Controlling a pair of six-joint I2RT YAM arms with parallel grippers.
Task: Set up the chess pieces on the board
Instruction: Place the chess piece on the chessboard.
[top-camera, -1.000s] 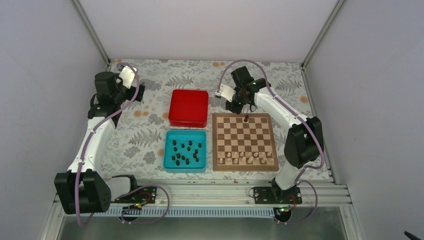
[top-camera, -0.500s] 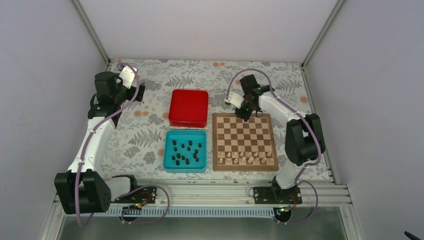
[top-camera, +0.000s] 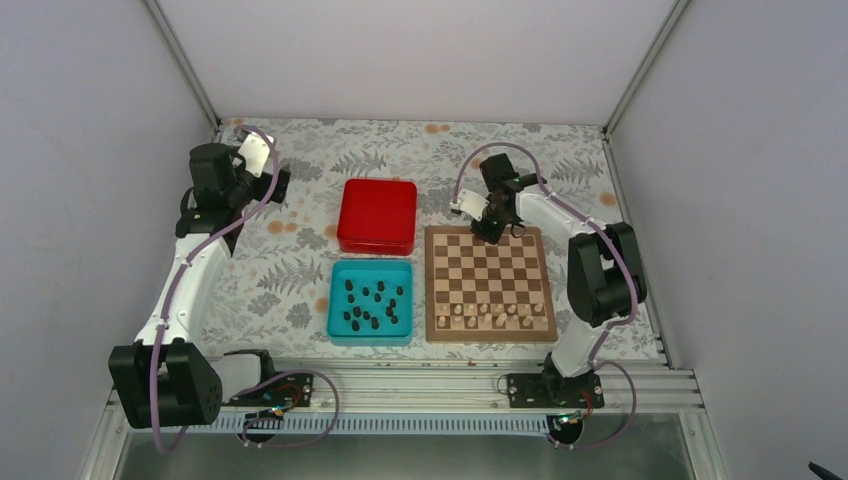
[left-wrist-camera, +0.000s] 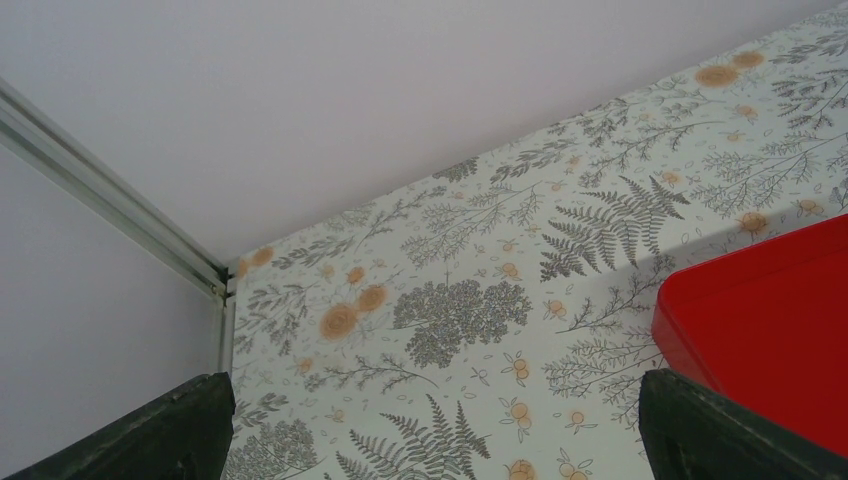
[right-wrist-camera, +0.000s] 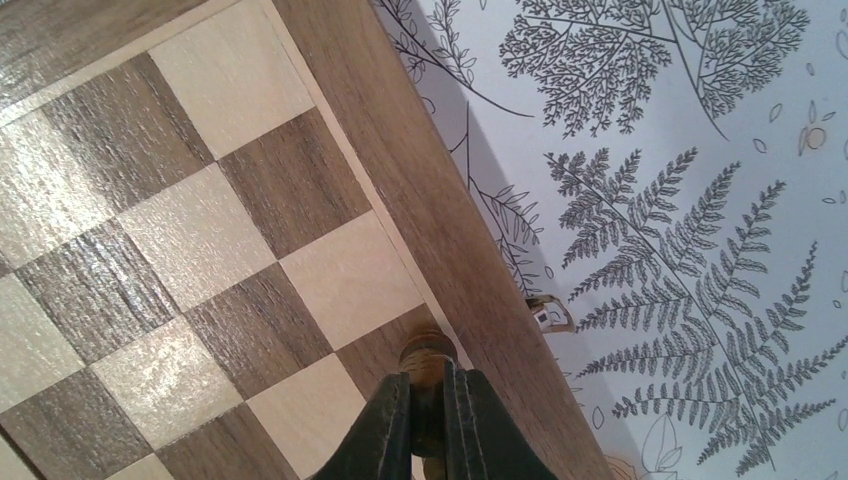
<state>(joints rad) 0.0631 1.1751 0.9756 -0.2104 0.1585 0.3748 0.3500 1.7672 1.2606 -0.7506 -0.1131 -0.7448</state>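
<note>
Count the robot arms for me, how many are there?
2. The left arm reaches up the left side, left of the red box. The right arm bends over the far edge of the board. No others show.

Seen from above, the right tool (top-camera: 494, 228) has dropped lower in the frame. A second ago it was just past the top edge of the board (top-camera: 490, 285); now it sits over the board's top row, right of centre. The right arm's elbow joint (top-camera: 598, 275), at the right of the frame, has drawn slightly left. The dark chess piece (right-wrist-camera: 428, 352) showed plainly below the tool a second ago and is now covered by it from above. In the wrist view it appears lowered to a dark edge square, though contact is unclear.
</note>
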